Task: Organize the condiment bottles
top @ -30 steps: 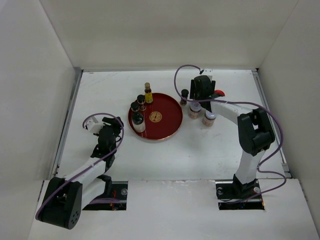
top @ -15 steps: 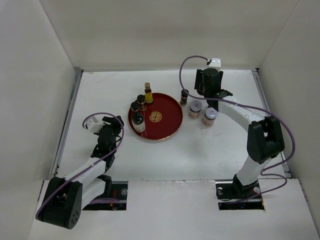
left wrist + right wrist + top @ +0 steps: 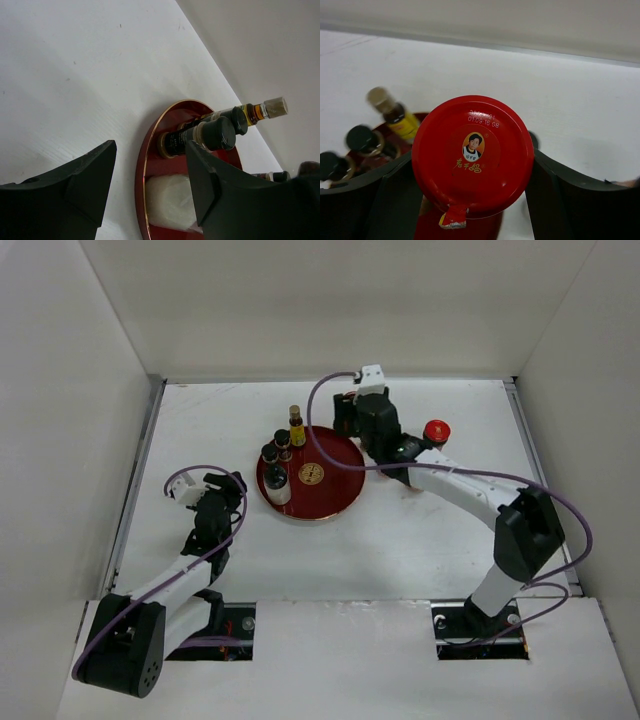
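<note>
Since the view taken one second earlier, the right arm has swung leftward, from the area of the white table (image 3: 400, 540) to the right of the round dark-red lacquer tray (image 3: 340, 468) to a station over that tray's far right rim. The right end effector (image 3: 365, 426) is clamped on a red-lidded jar (image 3: 472, 155) whose round lid bears a small portrait label. In the wrist view, both fingers bear on the jar's flanks just below the lid. Judgement: pick-up is complete and the jar is in transit, with set-down on the tray outstanding.

Jar attitude: the printed lid faces the wrist camera squarely, so the long axis runs through the lid toward the camera. As far as can be judged, the jar is upright, with its lid up and its base toward the tray. The jar body is mostly hidden beneath its own lid.

A second red-lidded jar (image 3: 435, 430) stands on the table to the right of the arm, apart from the tray. Grouped at the tray's left side are:
- a slim yellow-labelled bottle (image 3: 296, 428) at the far rim
- two dark black-capped bottles (image 3: 282, 441)
- a pale white jar (image 3: 279, 487)

The tray's right half is bare.

The left end effector (image 3: 152, 150) has its fingers apart and holds nothing. It is aimed at the tray's left rim from nearby.
</note>
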Robot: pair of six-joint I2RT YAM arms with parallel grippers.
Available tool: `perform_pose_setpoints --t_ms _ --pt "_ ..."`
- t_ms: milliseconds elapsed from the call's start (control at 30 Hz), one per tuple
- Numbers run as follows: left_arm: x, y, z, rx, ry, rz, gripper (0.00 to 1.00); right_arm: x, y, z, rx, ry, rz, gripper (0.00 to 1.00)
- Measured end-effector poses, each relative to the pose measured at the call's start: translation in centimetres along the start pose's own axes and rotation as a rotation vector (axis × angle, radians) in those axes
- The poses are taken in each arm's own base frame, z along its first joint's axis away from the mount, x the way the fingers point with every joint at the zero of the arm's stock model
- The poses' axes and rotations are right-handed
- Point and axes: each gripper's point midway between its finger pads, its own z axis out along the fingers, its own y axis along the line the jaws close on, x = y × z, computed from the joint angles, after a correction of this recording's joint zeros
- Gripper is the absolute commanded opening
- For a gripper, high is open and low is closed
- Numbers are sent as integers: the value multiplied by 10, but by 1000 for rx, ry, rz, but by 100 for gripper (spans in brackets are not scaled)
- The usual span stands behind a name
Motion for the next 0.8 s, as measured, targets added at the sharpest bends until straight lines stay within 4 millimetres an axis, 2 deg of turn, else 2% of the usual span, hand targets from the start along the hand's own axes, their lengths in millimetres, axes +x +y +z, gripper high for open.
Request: perform_pose_setpoints --t_ms 167,233,333,400,533,800 --pt "0 0 0 -1 0 0 56 30 72 -4 -151 47 -16 53" --pt "0 0 0 0 1 -1 56 48 92 -2 -189 79 -29 53" --pt "1 0 0 3 5 -1 56 75 109 6 -214 126 -52 53" --pt "1 0 0 4 6 -1 56 91 114 15 -214 152 -65 53" --pt "1 -1 0 5 10 0 56 110 114 30 -198 182 -79 53" --pt "4 0 0 3 18 2 56 114 81 64 -124 189 -71 55"
